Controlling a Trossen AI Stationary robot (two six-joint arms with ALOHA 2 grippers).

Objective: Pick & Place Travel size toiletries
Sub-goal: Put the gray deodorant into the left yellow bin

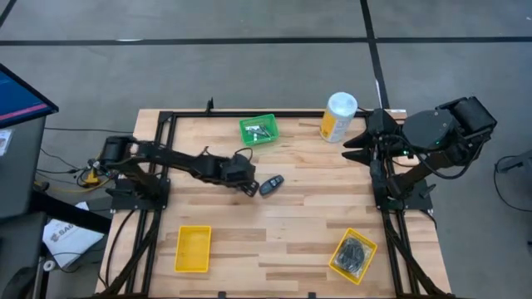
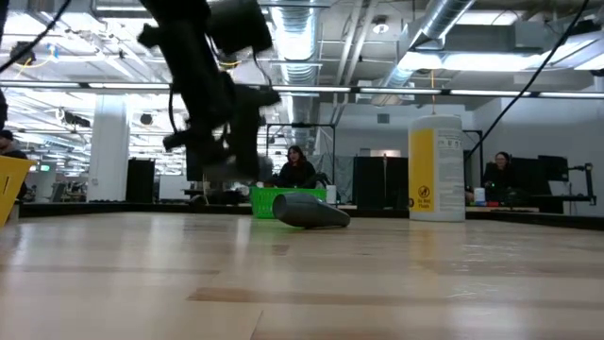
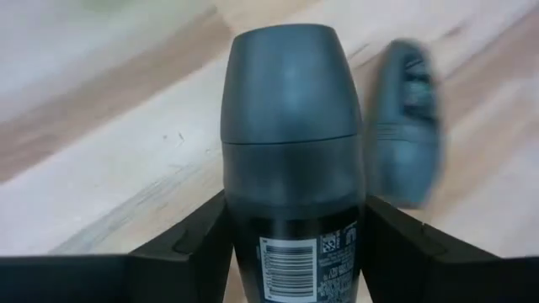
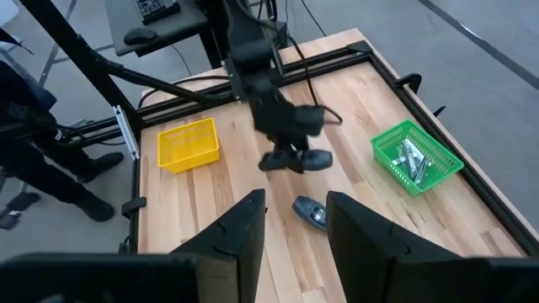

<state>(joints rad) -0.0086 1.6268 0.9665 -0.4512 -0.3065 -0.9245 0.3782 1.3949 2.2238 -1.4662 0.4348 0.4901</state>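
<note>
Mid-bench, my left tool (image 3: 290,252) clamps a dark oval bottle (image 3: 290,143) across its smooth, likely slippery, light, rigid body, its twin (image 1: 271,184) lying alongside; right tool (image 4: 295,231) waits apart.

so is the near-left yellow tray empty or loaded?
Empty. In the high view the yellow tray shows only its bare floor, and the right wrist view agrees; the other yellow tray holds dark items.
</note>
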